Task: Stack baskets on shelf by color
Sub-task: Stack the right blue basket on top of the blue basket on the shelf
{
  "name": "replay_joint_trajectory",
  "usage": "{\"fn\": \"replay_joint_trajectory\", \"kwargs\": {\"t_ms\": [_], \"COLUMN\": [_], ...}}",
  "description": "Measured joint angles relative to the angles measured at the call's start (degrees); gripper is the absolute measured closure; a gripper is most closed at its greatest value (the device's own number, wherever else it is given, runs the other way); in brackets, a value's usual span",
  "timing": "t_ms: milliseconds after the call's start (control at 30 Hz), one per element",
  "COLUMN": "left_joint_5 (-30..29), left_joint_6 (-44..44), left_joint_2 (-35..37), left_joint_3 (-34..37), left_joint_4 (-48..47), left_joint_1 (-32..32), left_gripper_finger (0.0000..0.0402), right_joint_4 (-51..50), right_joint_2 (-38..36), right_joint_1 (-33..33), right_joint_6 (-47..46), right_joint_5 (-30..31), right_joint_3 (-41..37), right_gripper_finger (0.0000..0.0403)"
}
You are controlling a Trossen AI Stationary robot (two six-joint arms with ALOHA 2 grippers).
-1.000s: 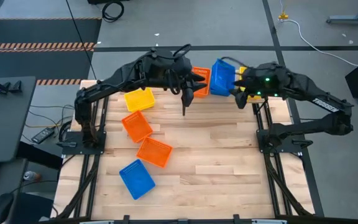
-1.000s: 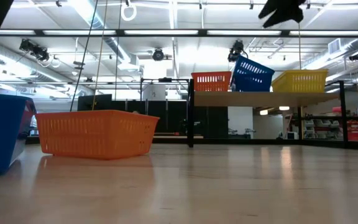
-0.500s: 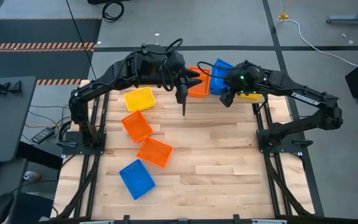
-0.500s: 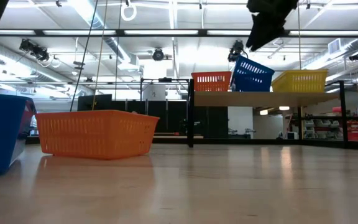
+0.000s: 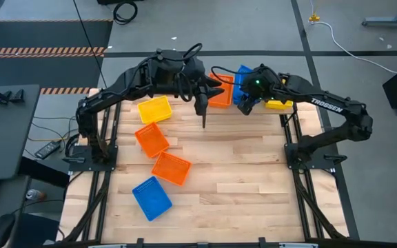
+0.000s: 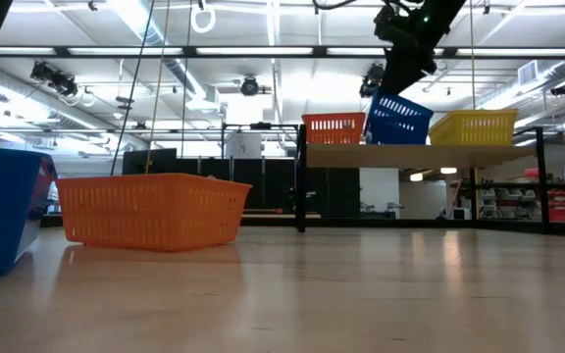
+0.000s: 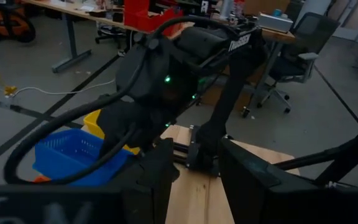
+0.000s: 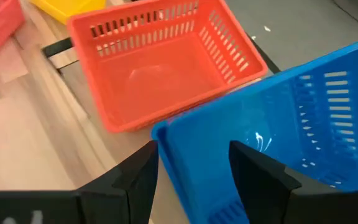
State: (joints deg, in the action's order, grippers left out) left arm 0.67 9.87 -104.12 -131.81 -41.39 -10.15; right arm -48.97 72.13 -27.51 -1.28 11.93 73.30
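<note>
From above, the right gripper (image 5: 248,105) reaches over the shelf, at the near edge of the tilted blue basket (image 5: 245,81); a second ago it hung farther right, by the yellow basket (image 5: 278,103). The left gripper (image 5: 203,110) points nearly level, to the right, toward the orange basket on the shelf. In the low view the blue basket (image 6: 399,118) leans on the shelf (image 6: 410,154), between orange and yellow baskets. The right wrist view shows the open fingers (image 8: 257,171) straddling the blue basket's rim.
</note>
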Motion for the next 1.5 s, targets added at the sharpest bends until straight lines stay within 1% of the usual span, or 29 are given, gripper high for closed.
{"fn": "replay_joint_trajectory", "kwargs": {"t_ms": [133,267,467,600,667,767,933,1133,1267,1367,1500], "left_joint_5": [0.3,0.5,0.5,0.6,0.6,0.5,0.5,0.5,0.5,0.5,0.5], "left_joint_6": [0.0,-0.1,-0.6,-0.8,-1.6,-2.9,-2.8,-2.7,-2.6,-2.6,-2.6], "left_joint_2": [0.0,0.0,0.0,0.0,0.0,0.0,0.0,0.0,0.0,0.0,0.0], "left_joint_3": [0.0,0.0,0.0,0.0,0.0,0.0,0.0,0.0,0.0,0.0,0.0], "left_joint_4": [-0.1,-0.1,0.0,0.0,0.0,0.0,0.8,2.0,2.1,2.2,2.2], "left_joint_1": [0.4,0.9,1.4,1.4,1.4,1.4,1.2,1.2,1.2,1.2,1.2], "left_gripper_finger": [0.0269,0.0269,0.0269,0.0269,0.0269,0.0269,0.0269,0.0269,0.0269,0.0269,0.0269], "right_joint_4": [0.1,0.0,-0.3,-0.7,-0.9,-1.0,-1.6,-2.5,-5.7,-9.2,-15.0], "right_joint_2": [0.7,1.0,1.0,1.0,0.9,0.5,-0.1,-1.7,-1.8,-1.5,0.4], "right_joint_1": [-0.5,-0.5,-0.5,-0.5,-0.5,-0.5,-0.5,-0.5,-0.5,-0.5,-0.5], "right_joint_6": [0.0,0.0,0.1,1.1,1.5,1.5,2.9,5.0,7.8,10.1,11.9], "right_joint_5": [-0.7,-1.3,-1.3,-2.7,-2.9,-2.7,-2.8,-2.7,-2.7,-1.6,-1.1], "right_joint_3": [0.0,0.0,0.0,0.0,0.0,0.0,0.0,0.3,4.1,8.1,12.8], "right_gripper_finger": [0.0210,0.0241,0.0313,0.0366,0.0386,0.0387,0.0367,0.0389,0.0385,0.0382,0.0388]}}
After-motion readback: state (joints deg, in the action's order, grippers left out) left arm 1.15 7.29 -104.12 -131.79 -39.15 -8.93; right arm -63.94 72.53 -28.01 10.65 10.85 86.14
